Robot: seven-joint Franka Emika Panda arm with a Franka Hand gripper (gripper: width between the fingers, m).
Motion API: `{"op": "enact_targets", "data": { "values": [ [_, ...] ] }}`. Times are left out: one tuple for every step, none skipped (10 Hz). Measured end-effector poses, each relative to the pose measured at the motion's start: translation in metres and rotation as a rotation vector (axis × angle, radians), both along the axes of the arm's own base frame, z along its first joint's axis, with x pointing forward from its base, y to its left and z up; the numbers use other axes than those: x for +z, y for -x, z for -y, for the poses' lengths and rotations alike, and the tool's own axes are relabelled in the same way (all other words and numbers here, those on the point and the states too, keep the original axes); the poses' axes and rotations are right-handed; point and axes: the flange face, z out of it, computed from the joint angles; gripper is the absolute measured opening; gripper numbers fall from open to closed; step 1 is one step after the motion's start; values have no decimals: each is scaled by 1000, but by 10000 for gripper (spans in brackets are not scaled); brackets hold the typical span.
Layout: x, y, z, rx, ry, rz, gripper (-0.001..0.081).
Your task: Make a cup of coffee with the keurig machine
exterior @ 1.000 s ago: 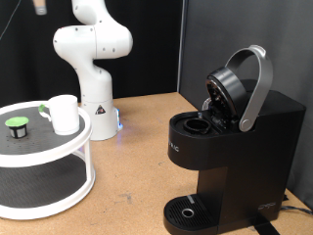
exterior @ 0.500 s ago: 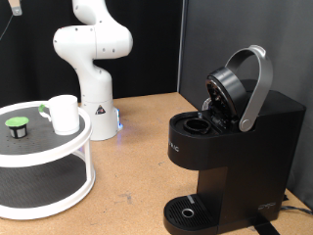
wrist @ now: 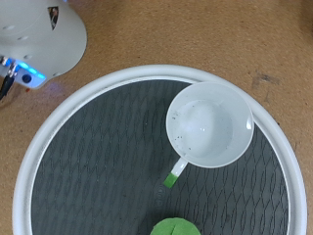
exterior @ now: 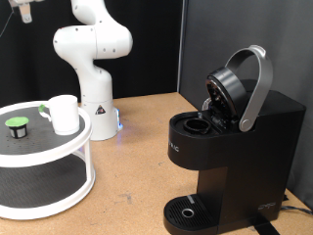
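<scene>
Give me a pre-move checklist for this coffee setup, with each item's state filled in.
1. Keurig machine lid raised, pod chamber exposed: ok.
2. Cup upright on the top tier of the white tray, looks empty inside: ok.
3. Green-topped pod on the same tier, apart from the cup: ok.
4. Drip base has nothing standing on it: ok.
5. Gripper high above the tray at the exterior view's top left, holding nothing that shows: ok.
6. Fingers open or shut: cannot tell, they are barely in frame and absent from the wrist view.
</scene>
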Motion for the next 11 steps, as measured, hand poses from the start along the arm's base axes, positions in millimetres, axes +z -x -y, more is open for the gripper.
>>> {"op": "enact_targets", "data": {
  "values": [
    [-6, -4, 1, 52, 2, 9, 803],
    [-14, -9, 3, 79, 14, 22, 803],
    [-20, -12, 3, 95, 21, 33, 803],
    [-20, -11, 3, 91, 19, 30, 803],
    [-21, -10, 4, 137, 11, 31, 803],
    [-23, -8, 6, 196, -3, 34, 803],
    [-28, -7, 10, 254, -13, 30, 803],
    [-35, -7, 13, 294, -7, 21, 803],
    [-46, -10, 17, 325, 12, 19, 803],
    [-58, -13, 21, 347, 32, 20, 803],
    [-72, -19, 24, 354, 54, 32, 803]
  ]
}}
